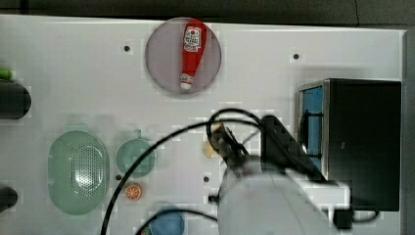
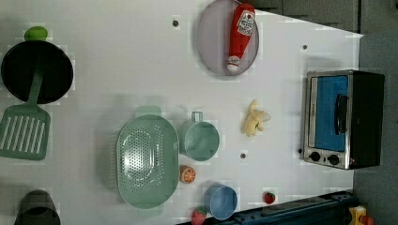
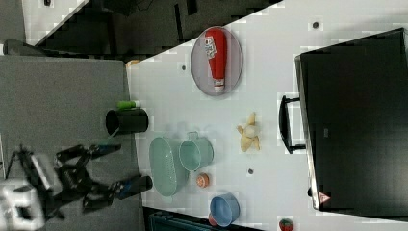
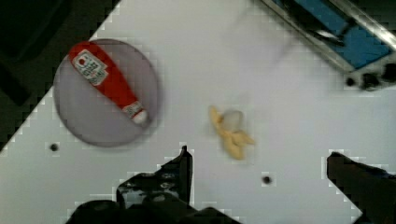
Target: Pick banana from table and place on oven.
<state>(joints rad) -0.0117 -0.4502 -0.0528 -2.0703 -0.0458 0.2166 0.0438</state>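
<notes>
The pale yellow banana [image 4: 231, 133] lies on the white table [image 2: 117, 70], a short way in front of the oven's blue glass door. It also shows as the banana [image 2: 255, 123] in the left view and the banana [image 3: 248, 132] in the right view. In the top view my arm covers most of the banana [image 1: 210, 149]. My gripper [image 4: 259, 156] hangs above the table beside the banana, its two fingers spread wide with nothing between them. The oven [image 2: 342, 119] stands at the left view's right edge, and its black top [image 3: 356, 120] is bare.
A red ketchup bottle [image 2: 240, 35] lies on a grey plate [image 2: 211, 47]. A green colander [image 2: 146, 161], green cup [image 2: 201, 139], orange slice [image 2: 188, 174], blue bowl [image 2: 220, 201] and strawberry [image 2: 269, 198] crowd the left view's lower middle. A black utensil pot and spatula [image 2: 23, 133] sit at the left view's left.
</notes>
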